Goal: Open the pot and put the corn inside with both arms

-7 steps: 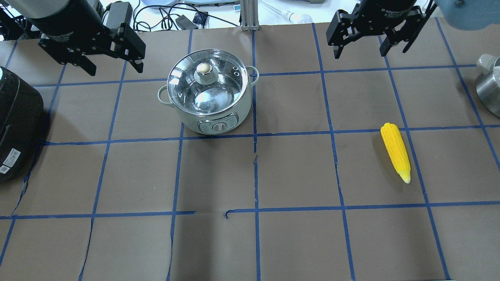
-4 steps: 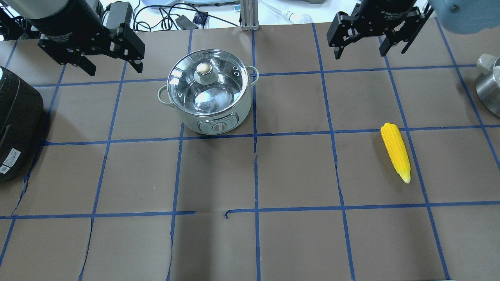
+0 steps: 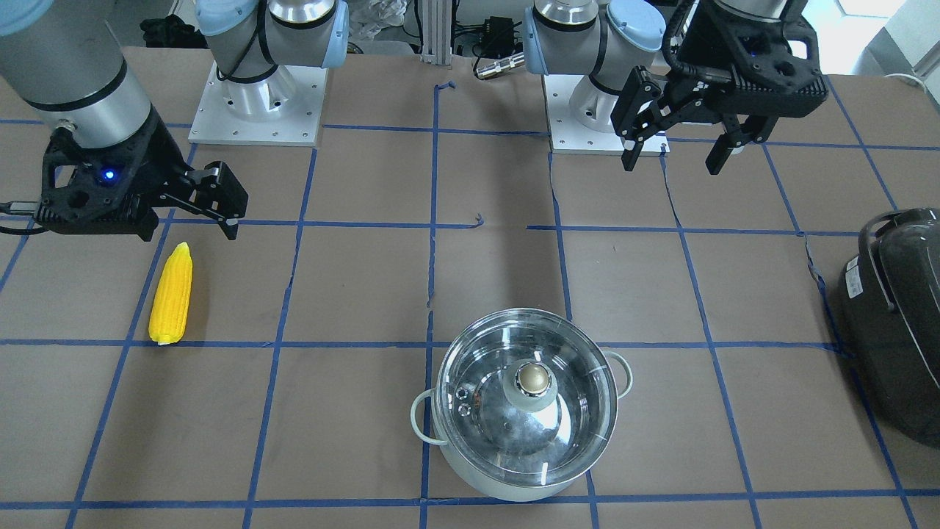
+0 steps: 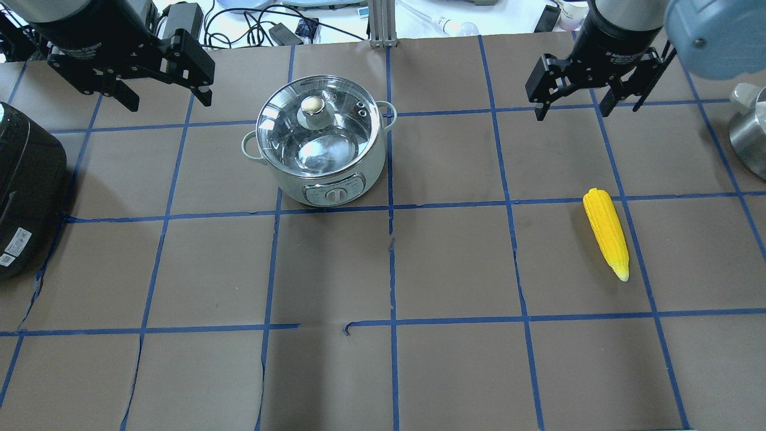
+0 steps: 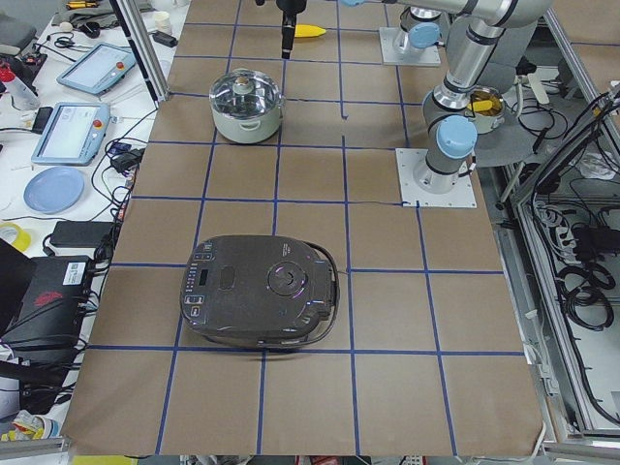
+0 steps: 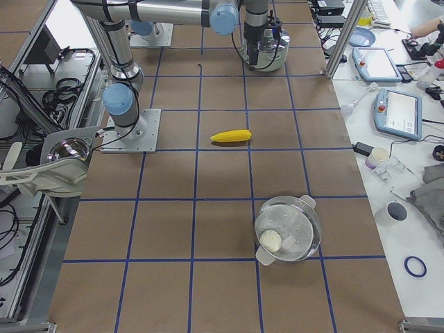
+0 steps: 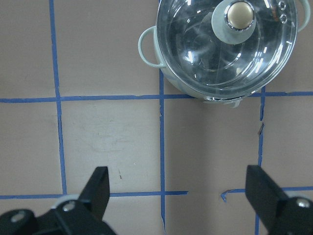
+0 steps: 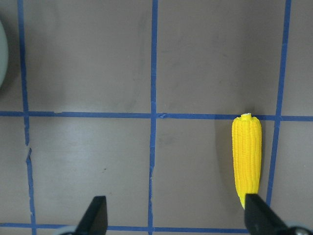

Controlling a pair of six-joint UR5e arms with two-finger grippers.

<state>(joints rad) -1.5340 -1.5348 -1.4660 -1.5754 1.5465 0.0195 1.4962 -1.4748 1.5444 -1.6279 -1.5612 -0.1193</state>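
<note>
Round pale electric pot (image 4: 372,172), glass lid (image 4: 326,146) on; tapered yellow corn cob (image 4: 606,233) flat on brown bench (image 4: 455,263), well apart; black left claw (image 4: 169,102), right claw (image 4: 573,112): both wide, empty

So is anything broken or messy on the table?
Only the table cover: the blue tape line has a gap near the middle. Nothing is spilled. The pot stands upright with its lid on, and the corn lies flat.
</note>
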